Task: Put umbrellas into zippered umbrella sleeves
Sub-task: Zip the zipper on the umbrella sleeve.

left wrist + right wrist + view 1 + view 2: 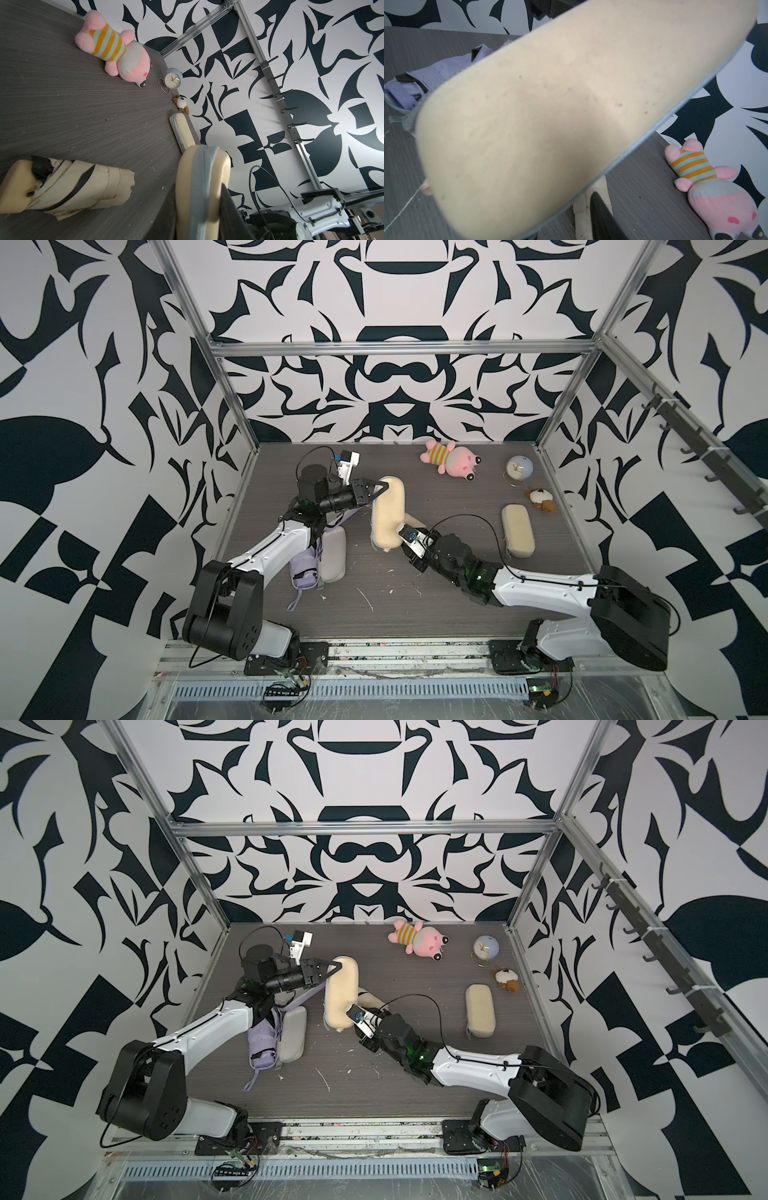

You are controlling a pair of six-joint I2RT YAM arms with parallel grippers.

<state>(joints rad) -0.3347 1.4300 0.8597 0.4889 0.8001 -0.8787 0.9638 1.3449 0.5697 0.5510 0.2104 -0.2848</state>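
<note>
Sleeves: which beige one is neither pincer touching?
The lone beige sleeve lying flat by the table's right edge, near the small brown plush. The other beige sleeve sits mid-table, its far end in the left pincer.

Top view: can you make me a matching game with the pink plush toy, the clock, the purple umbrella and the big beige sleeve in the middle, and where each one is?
Things:
1 pink plush toy
2 clock
3 lavender umbrella
4 middle beige sleeve

Places:
A gripped at its far end by the left gripper
B partly under the left arm
C in a striped shirt, by the back wall
D between the pink toy and a small brown plush

Pairs: 1-C, 2-D, 3-B, 4-A
</note>
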